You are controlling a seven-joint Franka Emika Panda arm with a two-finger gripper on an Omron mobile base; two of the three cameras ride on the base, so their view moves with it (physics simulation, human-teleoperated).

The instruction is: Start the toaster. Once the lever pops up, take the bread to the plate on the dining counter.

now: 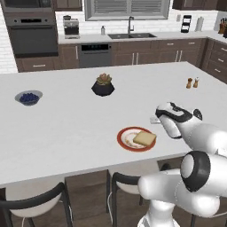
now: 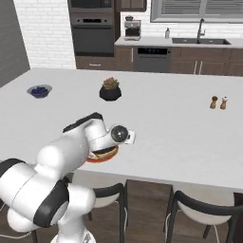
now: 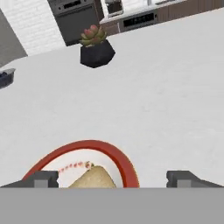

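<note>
Resting on the plate, the bread lies free of the gripper.
Much of the plate hides behind the arm in the right base view, and the hand view cuts the slice off at its lower edge. The gripper hangs raised off to the right of the plate with its jaws spread wide and nothing between them. Farther along the worktop, a small grey bowl holds blue berries.

Brown cabinets, white brick wall, window
</note>
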